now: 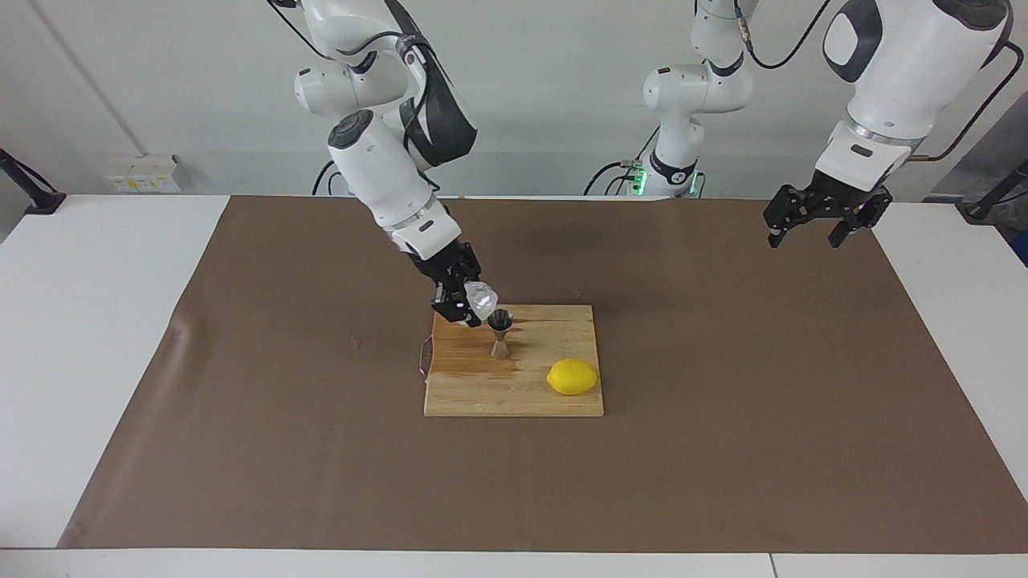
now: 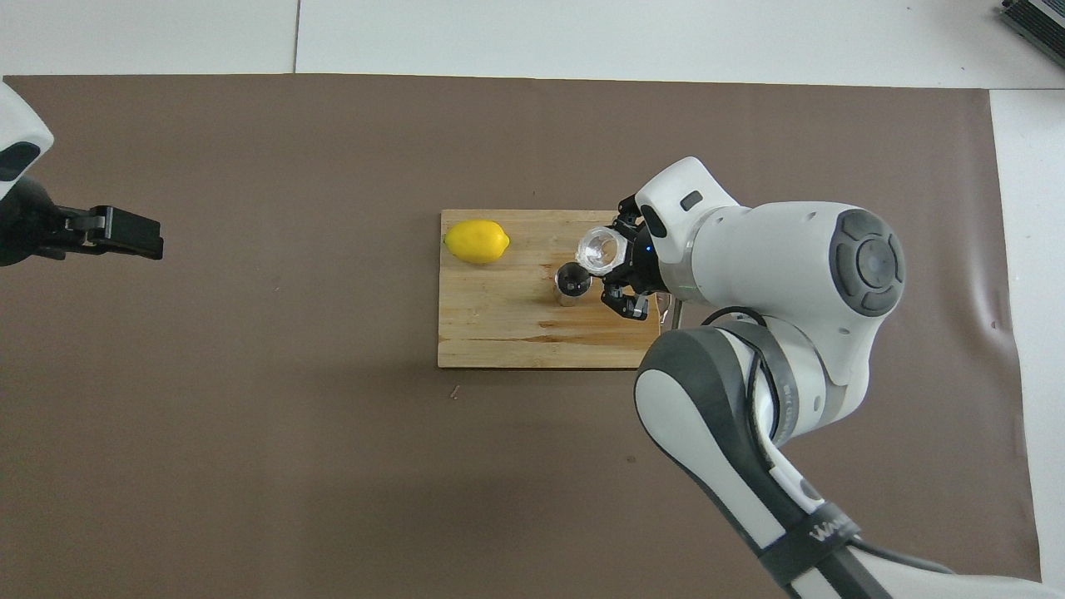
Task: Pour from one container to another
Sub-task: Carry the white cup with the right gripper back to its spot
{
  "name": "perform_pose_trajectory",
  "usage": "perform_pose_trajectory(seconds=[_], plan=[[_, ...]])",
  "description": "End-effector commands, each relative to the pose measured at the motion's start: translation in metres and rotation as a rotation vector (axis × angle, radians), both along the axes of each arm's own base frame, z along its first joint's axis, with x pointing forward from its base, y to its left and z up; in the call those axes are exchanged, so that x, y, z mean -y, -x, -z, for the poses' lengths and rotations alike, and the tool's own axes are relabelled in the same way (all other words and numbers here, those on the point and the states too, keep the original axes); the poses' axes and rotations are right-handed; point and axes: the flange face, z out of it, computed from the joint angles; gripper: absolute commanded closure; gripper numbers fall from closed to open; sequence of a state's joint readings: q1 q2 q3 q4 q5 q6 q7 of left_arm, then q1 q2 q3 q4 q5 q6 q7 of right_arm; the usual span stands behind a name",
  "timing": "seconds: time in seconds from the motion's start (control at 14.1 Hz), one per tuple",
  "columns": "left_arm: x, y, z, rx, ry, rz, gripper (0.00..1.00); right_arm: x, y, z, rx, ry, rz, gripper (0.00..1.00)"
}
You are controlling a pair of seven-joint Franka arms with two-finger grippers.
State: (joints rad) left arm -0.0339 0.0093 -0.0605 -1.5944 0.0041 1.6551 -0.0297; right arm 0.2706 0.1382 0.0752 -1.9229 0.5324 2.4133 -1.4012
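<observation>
The right gripper (image 1: 468, 309) is clamping the thin, crushable plastic cup (image 1: 482, 301) by its wall, tilted over the steel jigger (image 1: 500, 333) near the cutting board's (image 1: 514, 393) middle; a lemon (image 1: 573, 376) is lying clear; the left gripper (image 1: 811, 229) is waiting wide open

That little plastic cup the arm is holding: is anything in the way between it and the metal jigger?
Nothing visible. The right gripper holds the plastic cup in the air just beside the jigger's open top. The lemon lies clear of both.
</observation>
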Motion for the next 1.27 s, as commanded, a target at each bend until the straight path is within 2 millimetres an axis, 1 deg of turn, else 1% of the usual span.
perform_pose_trajectory(seconds=[0.0,0.14,0.28,0.5,0.78,0.92,1.13,1.2], plan=[[0.001,0.009,-0.002,0.006,0.009,0.005,0.0,0.043,-0.003,-0.002,-0.007,-0.063,-0.005,0.73],[-0.002,0.009,-0.002,0.005,0.009,-0.001,0.0,0.077,-0.005,0.003,-0.036,-0.105,-0.026,0.73],[-0.003,0.008,-0.002,0.008,0.009,-0.001,0.0,0.114,-0.004,0.018,-0.046,-0.128,-0.05,0.73],[-0.001,0.008,-0.003,0.014,0.009,0.01,0.0,0.172,0.004,0.052,-0.039,-0.157,-0.096,0.73],[-0.004,0.007,-0.003,0.014,0.009,-0.002,0.0,0.231,0.021,0.095,-0.021,-0.149,-0.149,0.73],[-0.003,0.008,-0.003,0.014,0.009,-0.002,0.0,0.25,0.029,0.111,-0.016,-0.155,-0.152,0.73],[-0.004,0.008,-0.003,0.012,0.009,-0.004,0.0,0.267,0.038,0.133,-0.01,-0.175,-0.147,0.73],[-0.003,0.008,-0.003,0.011,0.009,-0.007,0.0,0.268,0.039,0.137,-0.009,-0.184,-0.144,0.73]])
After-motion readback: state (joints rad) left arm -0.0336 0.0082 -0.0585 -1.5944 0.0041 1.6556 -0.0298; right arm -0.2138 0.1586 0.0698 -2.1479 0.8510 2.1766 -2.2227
